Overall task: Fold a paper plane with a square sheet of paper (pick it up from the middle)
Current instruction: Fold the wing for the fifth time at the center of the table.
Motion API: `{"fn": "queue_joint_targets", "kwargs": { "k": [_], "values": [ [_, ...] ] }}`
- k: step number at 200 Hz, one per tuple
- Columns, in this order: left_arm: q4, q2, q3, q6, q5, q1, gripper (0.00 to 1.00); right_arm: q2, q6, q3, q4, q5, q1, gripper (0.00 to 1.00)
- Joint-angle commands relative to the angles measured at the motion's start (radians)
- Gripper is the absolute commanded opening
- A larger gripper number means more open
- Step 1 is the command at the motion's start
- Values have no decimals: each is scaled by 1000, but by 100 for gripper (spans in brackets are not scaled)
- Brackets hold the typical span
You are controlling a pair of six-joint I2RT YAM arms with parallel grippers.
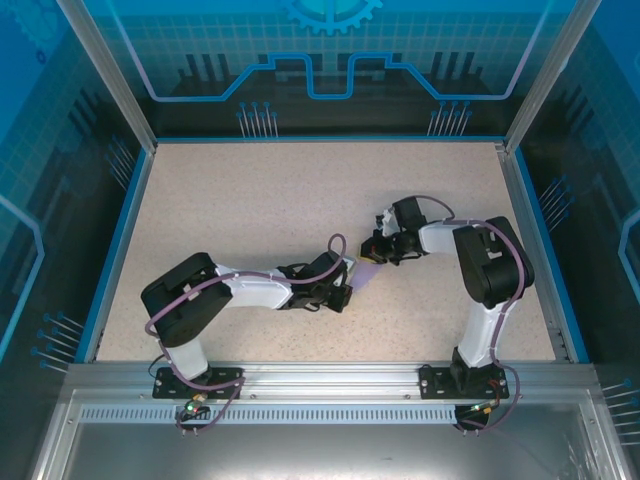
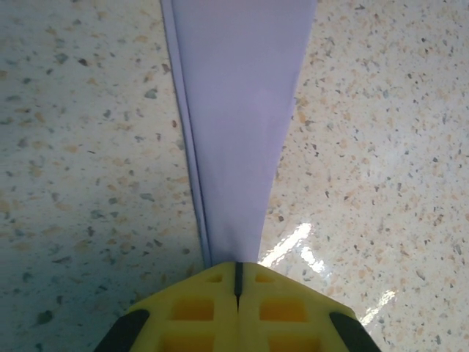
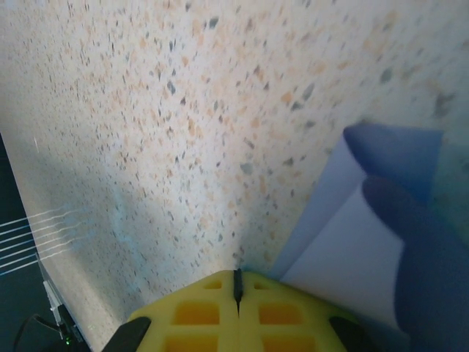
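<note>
"What has the left pincer [image 2: 237, 277] got hold of?"

"Its yellow tips are pressed together on the pointed end of that pale lilac paper plane [image 2: 238, 110], a narrow dart of thin folded paper. From there it widens out, lying on the speckled beige surface [image 2: 80, 147] between the two arms."

"Looks flimsy."

"I'd guess it weighs next to nothing, flops if lifted by one end, and keeps any crease a careless pinch gives it. It's smooth too, so it may well slide on that glossy top. I'd take it along the layered centre fold, near the middle where it ought to be stiffest, not by a loose wing edge."

"And the right pincer [image 3: 237, 282]?"

"Tips closed as well. The paper's wide end lies just beside them, but whether it's nipped there I can't tell."
</note>
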Motion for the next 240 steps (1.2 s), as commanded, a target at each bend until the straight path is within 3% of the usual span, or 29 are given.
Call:
{"fn": "queue_joint_targets", "kwargs": {
  "k": [1, 80, 143, 194, 221, 240],
  "values": [
    [-226, 23, -70, -5, -2, -2, 0, 45, -34, 44, 26, 128, -81, 2],
    [-247, -14, -76, -5, 3, -3, 0, 75, -49, 102, 5, 125, -137, 2],
    [-228, -18, -63, -6, 11, -1, 0, -93, -74, 48, -38, 117, -131, 4],
    [-202, 9, -42, -7, 28, -1, 0, -334, 92, -204, 68, 67, 20, 4],
    [-200, 7, -37, -5, 32, -1, 0, -334, 195, -279, 169, 114, 154, 3],
    [-193, 1, -43, -4, 37, -1, 0, -279, 227, -300, 240, 121, 192, 3]
  ]
}}
